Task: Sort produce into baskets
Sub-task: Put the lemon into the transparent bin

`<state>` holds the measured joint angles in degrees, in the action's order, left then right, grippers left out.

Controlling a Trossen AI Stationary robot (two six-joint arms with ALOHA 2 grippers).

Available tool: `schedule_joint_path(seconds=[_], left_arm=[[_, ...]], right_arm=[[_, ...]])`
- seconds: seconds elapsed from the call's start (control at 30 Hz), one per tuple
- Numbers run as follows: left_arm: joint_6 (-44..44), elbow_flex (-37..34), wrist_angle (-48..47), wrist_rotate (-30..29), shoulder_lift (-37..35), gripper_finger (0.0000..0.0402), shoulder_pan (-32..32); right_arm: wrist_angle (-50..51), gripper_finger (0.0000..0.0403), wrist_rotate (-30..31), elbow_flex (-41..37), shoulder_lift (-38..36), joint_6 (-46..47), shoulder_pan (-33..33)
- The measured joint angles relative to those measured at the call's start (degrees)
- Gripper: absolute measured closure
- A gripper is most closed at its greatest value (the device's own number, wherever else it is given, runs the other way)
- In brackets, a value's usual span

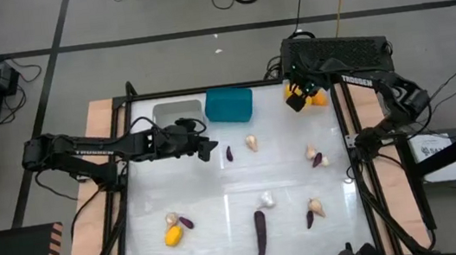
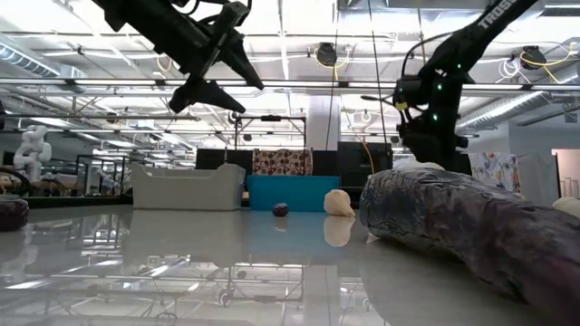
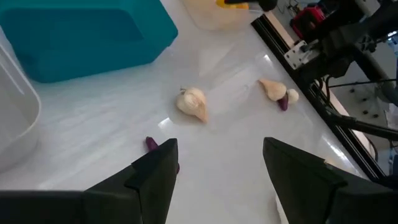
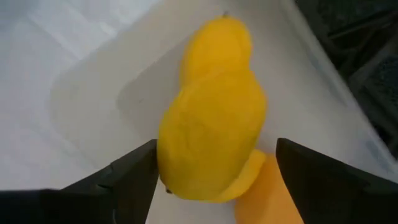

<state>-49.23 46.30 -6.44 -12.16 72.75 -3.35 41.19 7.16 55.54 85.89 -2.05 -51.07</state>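
Note:
My left gripper (image 1: 207, 149) (image 3: 217, 174) is open and empty, above the table just left of a small purple piece (image 1: 229, 153) (image 3: 151, 144) and a garlic bulb (image 1: 252, 143) (image 3: 193, 102). My right gripper (image 1: 299, 99) (image 4: 214, 180) is open over the clear basket (image 4: 93, 81) at the far right. Its fingers stand on either side of a yellow fruit (image 4: 214, 124) that lies in that basket on another orange-yellow piece (image 4: 267, 193). The teal basket (image 1: 229, 104) and the grey basket (image 1: 177, 114) stand at the far edge.
Loose produce lies on the table: a long purple vegetable (image 1: 260, 235) (image 2: 471, 217) near the front, a yellow fruit with a bulb and a purple piece (image 1: 173, 230) at front left, and bulbs and purple pieces at right (image 1: 315, 157) (image 1: 312, 211). A black box (image 1: 336, 49) sits behind the right arm.

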Motion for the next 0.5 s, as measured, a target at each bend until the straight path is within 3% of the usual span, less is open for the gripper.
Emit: schedule_joint_path(seconds=[0.13, 0.3, 0.5], left_arm=[[0.8, 0.0, 0.0, 2.6, 0.0, 0.0157, 0.0], [3.6, 0.0, -0.4, 11.2, 0.0, 0.0157, 0.2], [7.6, 0.0, -7.1, 20.7, 0.0, 0.0157, 2.6]], right_arm=[[4.5, 0.0092, 0.2, 4.6, -2.0, 2.0, 0.3], [12.6, 0.0092, -1.4, 12.0, -5.3, 8.8, 2.9], [12.5, 0.0092, -9.0, 14.3, -11.4, 24.0, 12.8]])
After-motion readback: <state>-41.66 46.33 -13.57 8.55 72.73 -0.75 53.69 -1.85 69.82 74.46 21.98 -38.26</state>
